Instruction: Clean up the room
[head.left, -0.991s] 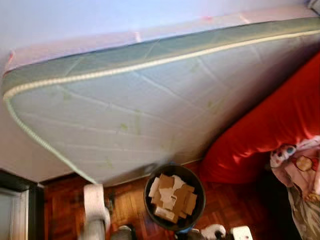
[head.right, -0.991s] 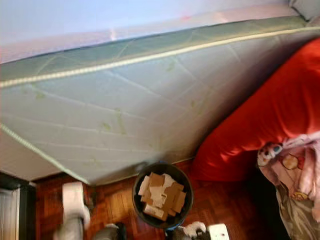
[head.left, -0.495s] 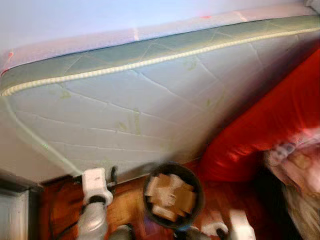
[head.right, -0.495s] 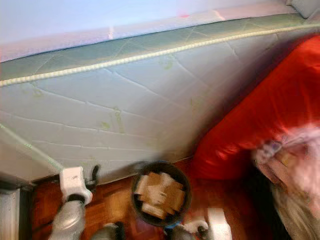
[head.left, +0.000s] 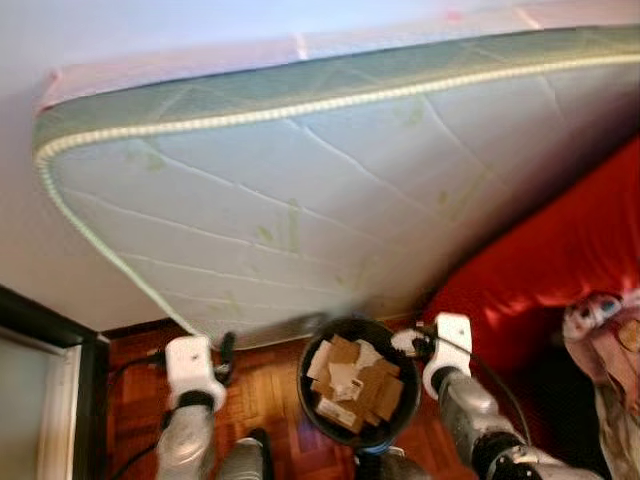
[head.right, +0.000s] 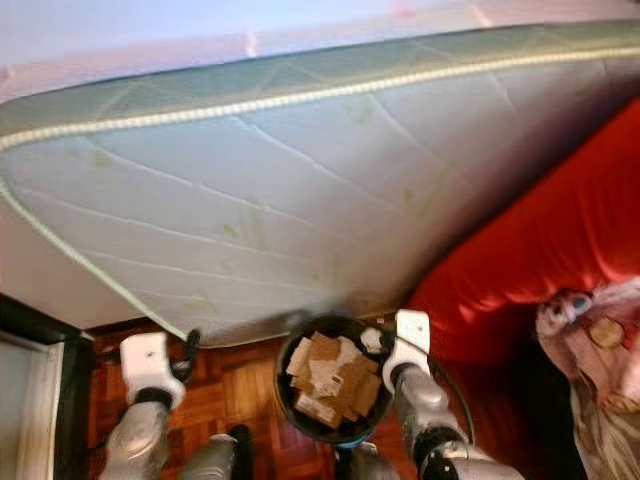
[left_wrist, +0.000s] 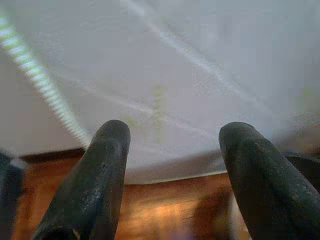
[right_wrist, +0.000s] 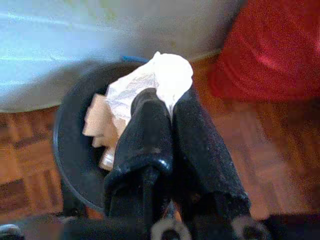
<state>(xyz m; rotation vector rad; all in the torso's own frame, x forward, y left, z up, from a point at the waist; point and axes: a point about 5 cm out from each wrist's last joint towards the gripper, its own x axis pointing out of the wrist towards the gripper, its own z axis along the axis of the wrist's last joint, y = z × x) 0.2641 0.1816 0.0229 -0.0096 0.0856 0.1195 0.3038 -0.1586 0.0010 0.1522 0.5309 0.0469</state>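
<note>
Right gripper (right_wrist: 167, 107): the two black fingers are pressed together on a crumpled white paper wad (right_wrist: 160, 80), which sticks out beyond the tips. It is held above the far right rim of a round black bin (head.left: 352, 395), seen in the head views at the bin's right edge. The bin stands on a reddish wood parquet floor (head.left: 265, 395) and holds tan cardboard scraps (head.left: 352, 385) piled close to its rim. Left gripper (left_wrist: 172, 150): fingers spread wide apart, nothing between them, pointing at the base of a pale quilted mattress (head.left: 300, 190) with green piping that leans on edge against the wall. It hovers over the floor to the left of the bin, apart from it. A red cushion (head.left: 555, 270) rests against the mattress just right of the bin. A patterned pink cloth (head.left: 610, 330) lies at far right. A dark door frame (head.left: 60, 340) stands at far left.
</note>
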